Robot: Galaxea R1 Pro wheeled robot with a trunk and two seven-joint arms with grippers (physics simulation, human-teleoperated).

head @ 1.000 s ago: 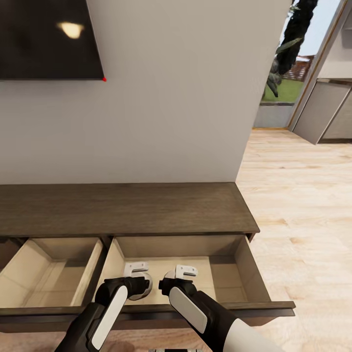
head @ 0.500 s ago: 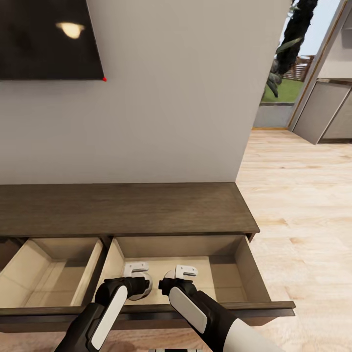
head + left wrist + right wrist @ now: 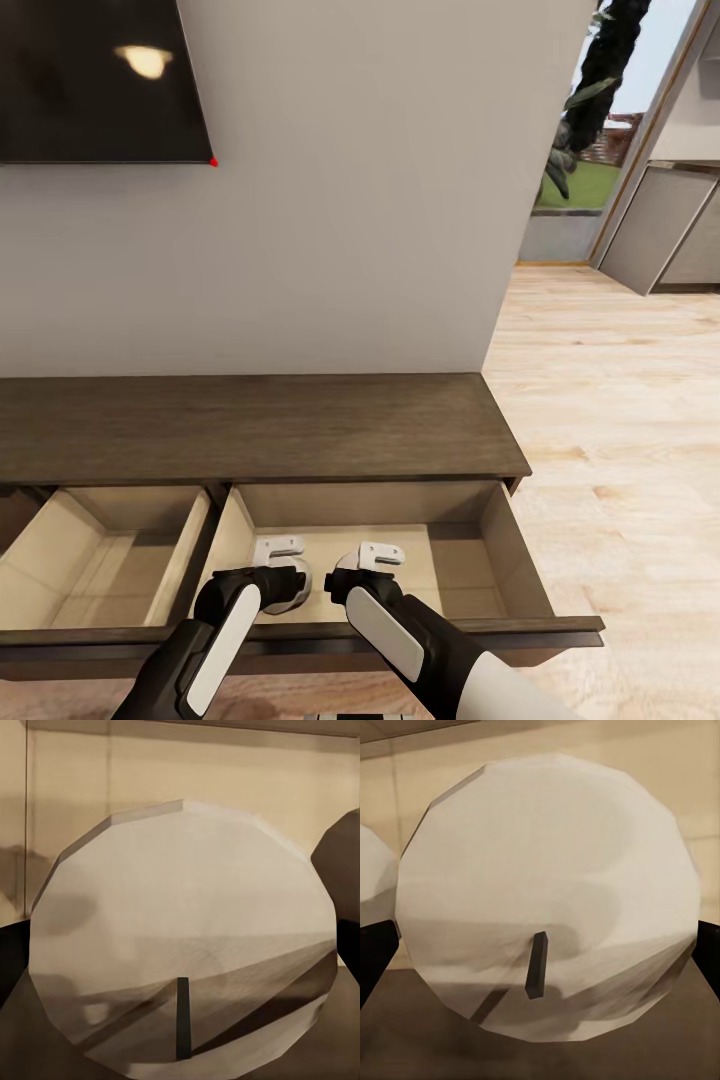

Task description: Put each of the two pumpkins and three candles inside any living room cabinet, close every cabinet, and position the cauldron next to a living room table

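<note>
- Both arms reach down into the open right-hand drawer [image 3: 520, 590] of the cabinet [image 3: 250, 425], low in the head view's centre, which fits a placing step: the candles go in here.
- The left gripper [image 3: 283, 572] sits at lower centre-left of the head view, the right gripper [image 3: 365, 568] just to its right; they are near each other, both above the pale drawer floor.
- In the left wrist view a candle [image 3: 184, 937] takes up most of the frame, seen end-on with its dark wick near the bottom centre. Dark finger edges flank it at the frame's left and right, so the left gripper looks clenched on this candle.
- In the right wrist view a second candle [image 3: 547, 900] likewise sits mid-frame between dark finger edges at both sides, wick pointing toward the camera. I judge the right gripper to be grasping it as well.
- Each candle lies right between its gripper's fingers, not beside or beyond them; whether either one already rests on the drawer floor I cannot tell.
- At the left edge of the right wrist view a pale rounded shape shows, probably the other candle, close by.
- A second drawer [image 3: 110, 560] stands open at lower left of the head view.
- Both drawers will need pushing shut later.
</note>
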